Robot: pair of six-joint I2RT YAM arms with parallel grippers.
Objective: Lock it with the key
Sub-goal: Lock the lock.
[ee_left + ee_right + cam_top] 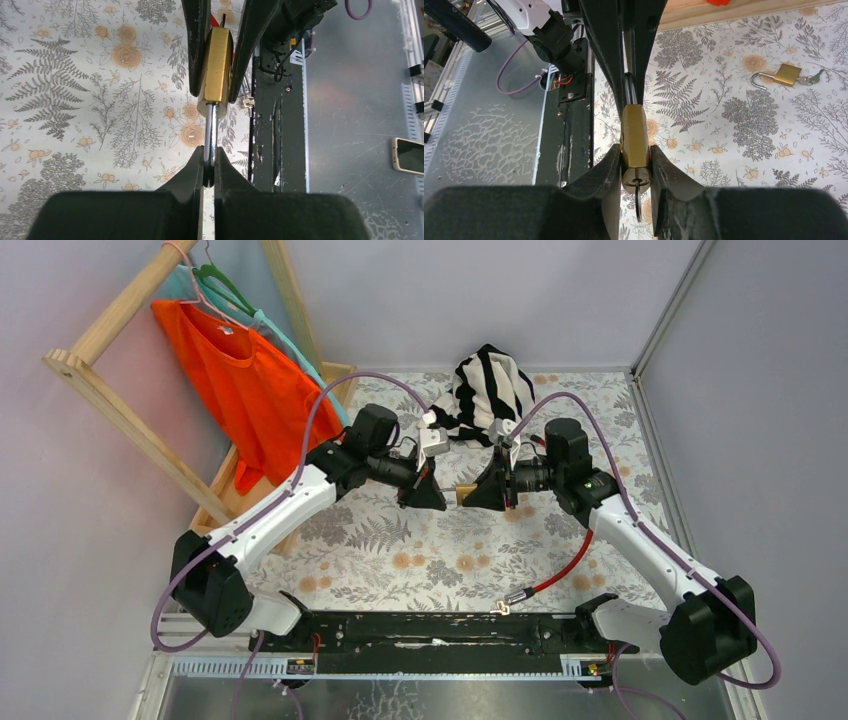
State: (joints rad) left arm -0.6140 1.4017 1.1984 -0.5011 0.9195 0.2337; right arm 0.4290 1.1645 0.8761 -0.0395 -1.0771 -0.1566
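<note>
A brass padlock [466, 493] hangs in the air between my two grippers above the flowered tabletop. My left gripper [209, 167] is shut on its silver shackle [212, 130]; it also shows in the top view [438, 496]. My right gripper [636, 172] is shut on the brass body [634, 135]; it also shows in the top view [482, 492]. A key with a dark head [638, 200] sits in the keyhole at the body's end, between the right fingers. In the left wrist view the body [216, 65] shows clamped between the right fingers.
A second brass padlock [785, 75] with open shackle and key lies on the tabletop. A wooden rack [120, 410] with an orange shirt [235, 380] stands far left. A striped cloth [492, 385] lies at the back. A red cable [562, 565] trails at the front. A phone [409, 155] lies beyond the rail.
</note>
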